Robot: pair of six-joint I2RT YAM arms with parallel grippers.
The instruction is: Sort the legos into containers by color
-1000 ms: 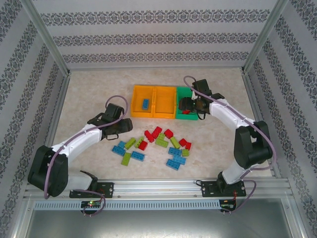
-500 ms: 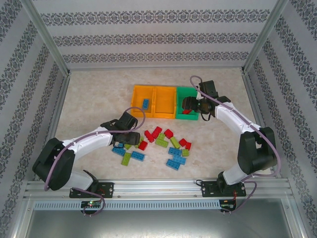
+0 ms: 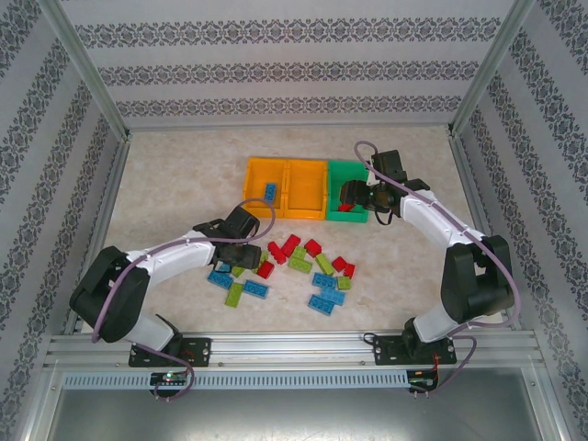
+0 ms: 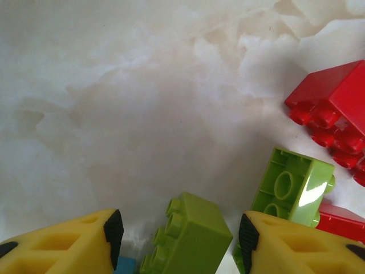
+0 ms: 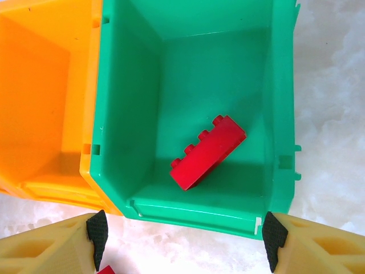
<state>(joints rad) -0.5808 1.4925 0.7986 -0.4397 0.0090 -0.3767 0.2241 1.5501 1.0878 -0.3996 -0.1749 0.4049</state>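
Pale marbled tabletop (image 3: 165,175), patterned wall panels (image 3: 276,73). Legos (image 3: 312,266) are scattered in front of the containers (image 3: 266,163). Left gripper (image 4: 181,233) is spread, straddling a lime brick (image 4: 194,228) cut off by the frame; the blue sliver (image 4: 126,265) is probably another brick. Right gripper (image 5: 182,240) is released over the green bin (image 5: 125,114), which holds a red brick (image 5: 208,151).

Back row, side by side: left bin (image 3: 257,179) with one brick (image 3: 270,192) inside, middle bin (image 3: 306,188), right bin (image 5: 188,74) with another brick (image 5: 208,152) inside. My right gripper (image 5: 185,231) hangs above the right bin's near wall. Loose bricks (image 3: 299,264) lie scattered in front. At their left edge my left gripper (image 4: 179,231) straddles a third brick (image 4: 191,242).
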